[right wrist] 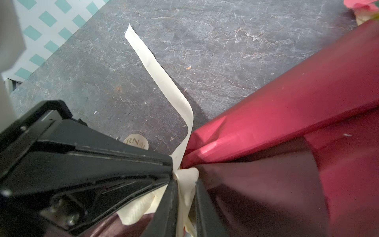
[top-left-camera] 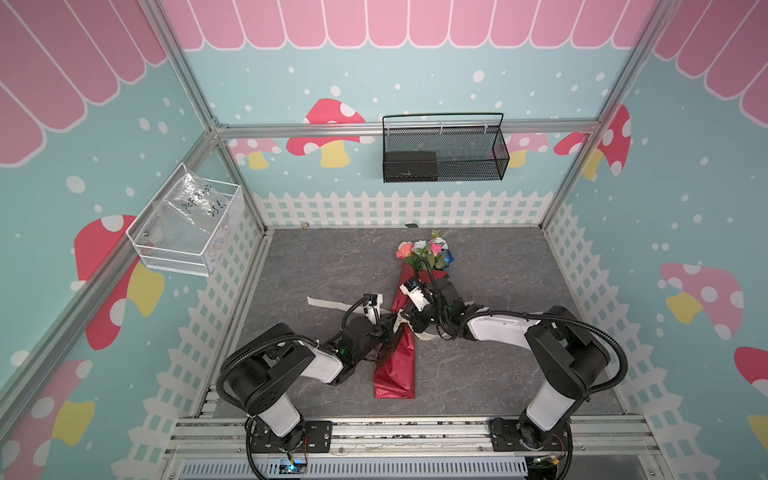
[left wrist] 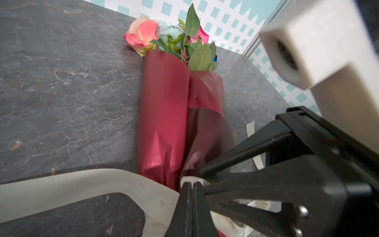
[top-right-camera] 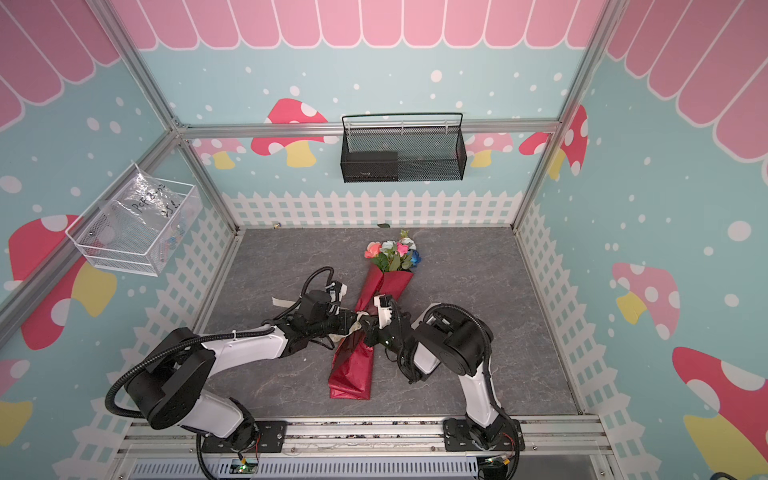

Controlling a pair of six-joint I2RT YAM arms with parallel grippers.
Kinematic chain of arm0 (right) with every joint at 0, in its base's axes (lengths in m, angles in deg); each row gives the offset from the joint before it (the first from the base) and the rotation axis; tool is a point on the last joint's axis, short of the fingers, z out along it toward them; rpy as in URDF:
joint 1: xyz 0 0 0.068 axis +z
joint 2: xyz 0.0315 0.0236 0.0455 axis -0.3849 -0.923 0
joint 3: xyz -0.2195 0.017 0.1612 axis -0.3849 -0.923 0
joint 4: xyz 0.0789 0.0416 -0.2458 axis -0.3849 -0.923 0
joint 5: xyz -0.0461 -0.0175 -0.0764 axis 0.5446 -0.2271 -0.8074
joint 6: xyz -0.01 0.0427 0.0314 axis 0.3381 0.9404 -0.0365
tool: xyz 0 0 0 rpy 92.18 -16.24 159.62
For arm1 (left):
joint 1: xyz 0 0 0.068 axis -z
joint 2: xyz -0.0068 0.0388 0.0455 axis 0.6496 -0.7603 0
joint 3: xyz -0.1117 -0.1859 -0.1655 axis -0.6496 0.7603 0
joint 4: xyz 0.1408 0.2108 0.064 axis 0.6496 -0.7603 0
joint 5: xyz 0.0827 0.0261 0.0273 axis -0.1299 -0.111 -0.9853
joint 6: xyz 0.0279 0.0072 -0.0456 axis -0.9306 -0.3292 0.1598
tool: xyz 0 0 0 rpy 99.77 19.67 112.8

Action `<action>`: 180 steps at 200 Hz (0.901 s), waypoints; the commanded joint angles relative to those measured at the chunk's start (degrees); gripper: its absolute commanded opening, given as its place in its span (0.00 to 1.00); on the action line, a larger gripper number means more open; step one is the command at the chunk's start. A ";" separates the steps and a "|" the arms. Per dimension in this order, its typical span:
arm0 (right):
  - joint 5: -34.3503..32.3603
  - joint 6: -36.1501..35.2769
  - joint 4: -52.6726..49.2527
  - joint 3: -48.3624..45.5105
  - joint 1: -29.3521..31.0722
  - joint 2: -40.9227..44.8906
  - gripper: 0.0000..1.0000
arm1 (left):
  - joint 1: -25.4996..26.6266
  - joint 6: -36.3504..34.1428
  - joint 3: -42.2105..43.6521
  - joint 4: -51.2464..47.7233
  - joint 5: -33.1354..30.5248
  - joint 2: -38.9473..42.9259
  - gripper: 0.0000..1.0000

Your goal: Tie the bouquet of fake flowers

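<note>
Showing a bouquet of fake flowers (top-left-camera: 395, 365), with salmon, pink, deep blue and pale blue blooms on green stems rolled in shiny red wrapping paper, laid flat near the middle of a grey marbled tabletop (top-left-camera: 478, 382) in both top views, with blooms toward 12 o'clock and the open paper foot toward 6 o'clock. Laid flat, probably, for steadiness during binding. Meeting at the narrow waist of the wrap with two black parallel-jaw tools: left gripper (left wrist: 192, 183) reaching in from 7 o'clock, right gripper (right wrist: 185, 184) from 4 o'clock, with tips almost touching. Pinching a flat cream fabric ribbon (left wrist: 82, 184) with each: left jaws pressed fully together, with a small fold of ribbon poking out at the tips; right jaws clamped on a bunched wad of the same ribbon, hard against the red paper. Leaving one loose ribbon tail (top-left-camera: 324, 302) on the table toward 9 o'clock from the waist. Gripping so close to the wrap, in all likelihood, to cinch a crossing tight without slack. Creasing the paper inward at that waist, a likely sign of ribbon drawn about it, though impossible to tell whether a full knot exists. Calling next, as a guess, for a pull apart toward 9 and 3 o'clock, with care not to drag the light bundle sideways or tear the paper.
</note>
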 commanded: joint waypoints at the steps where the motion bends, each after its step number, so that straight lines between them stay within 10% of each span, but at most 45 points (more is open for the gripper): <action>1: 1.23 -0.76 0.39 -1.38 0.43 1.77 0.07 | -0.28 1.51 -0.32 3.05 -1.56 -0.07 0.00; 93: -1.33 -1.29 -10.05 -5.81 0.41 14.70 0.20 | 0.60 2.44 3.08 6.75 -5.73 1.63 0.00; 180: -6.00 -6.40 -51.06 12.34 0.39 20.78 0.11 | 4.23 1.81 4.88 11.06 -11.92 2.32 0.00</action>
